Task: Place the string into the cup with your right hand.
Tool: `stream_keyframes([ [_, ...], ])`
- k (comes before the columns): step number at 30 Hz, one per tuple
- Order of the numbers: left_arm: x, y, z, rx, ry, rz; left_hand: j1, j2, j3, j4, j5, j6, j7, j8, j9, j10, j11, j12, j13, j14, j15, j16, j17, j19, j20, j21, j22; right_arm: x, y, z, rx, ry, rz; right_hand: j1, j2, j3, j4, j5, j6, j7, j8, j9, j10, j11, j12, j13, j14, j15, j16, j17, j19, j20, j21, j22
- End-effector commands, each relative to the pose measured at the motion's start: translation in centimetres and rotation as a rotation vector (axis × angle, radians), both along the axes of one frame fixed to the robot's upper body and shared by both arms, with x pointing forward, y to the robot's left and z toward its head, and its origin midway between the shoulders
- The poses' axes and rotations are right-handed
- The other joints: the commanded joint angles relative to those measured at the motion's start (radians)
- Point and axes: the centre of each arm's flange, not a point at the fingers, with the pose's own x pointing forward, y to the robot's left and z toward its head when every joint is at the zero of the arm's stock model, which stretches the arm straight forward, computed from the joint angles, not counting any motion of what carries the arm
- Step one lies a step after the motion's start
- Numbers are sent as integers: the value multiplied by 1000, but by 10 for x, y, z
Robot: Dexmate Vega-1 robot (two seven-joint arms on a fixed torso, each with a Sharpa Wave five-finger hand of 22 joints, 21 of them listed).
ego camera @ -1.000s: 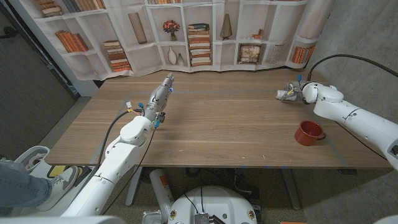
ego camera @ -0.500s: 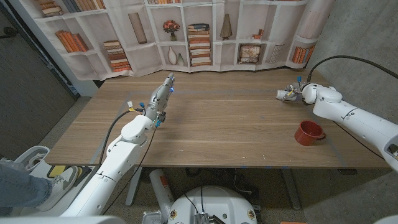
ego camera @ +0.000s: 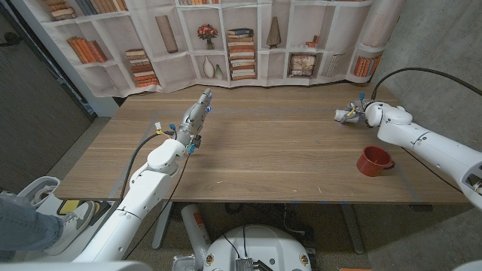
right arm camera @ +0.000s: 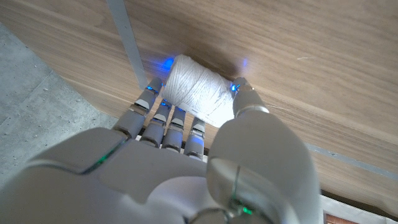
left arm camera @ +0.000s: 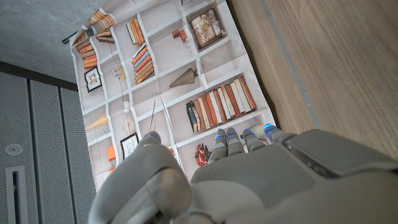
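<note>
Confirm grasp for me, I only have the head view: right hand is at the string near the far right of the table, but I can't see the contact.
Observer: In the right wrist view the right hand has its fingers on one side of the white string spool and its thumb on the other.
Operator: Lifted yet?
Observer: Can't tell; the spool sits right against the wood there.
Operator: Left hand holding anything?
Observer: No. The left wrist view shows the left hand with fingers out straight, nothing in them.
</note>
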Motion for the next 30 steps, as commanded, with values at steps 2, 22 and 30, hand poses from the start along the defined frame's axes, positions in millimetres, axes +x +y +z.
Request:
stream_keyframes([
  [2,3,-3,1,4,0,-8,10,5,-5,-2,-3,7,6,-1,1,4,-5,-4,2,6,2,-1,5,-28,-12,0,5,-4,0,1,-3,-47,0,-9,9,-1,9,-2,34,-5,3,1,40,0,15,1,36,-49,10,3,34,-17,11,3],
  [22,5,0,7,8,-11,-12,12,7,-8,-2,-3,6,7,-1,1,4,-4,-4,3,7,2,-1,5,-29,-14,-1,5,-19,3,6,43,-124,24,19,37,14,2,-6,111,5,8,1,95,-4,17,-1,94,-67,6,1,81,-72,14,4],
  [30,10,2,11,4,-16,-22,13,8,-10,-3,-4,6,6,-2,1,5,-2,-4,3,6,1,-1,5,-29,-14,0,5,-28,3,4,98,-170,49,19,41,14,4,-9,122,4,7,1,105,-3,17,-2,102,-70,5,2,83,-70,13,4],
])
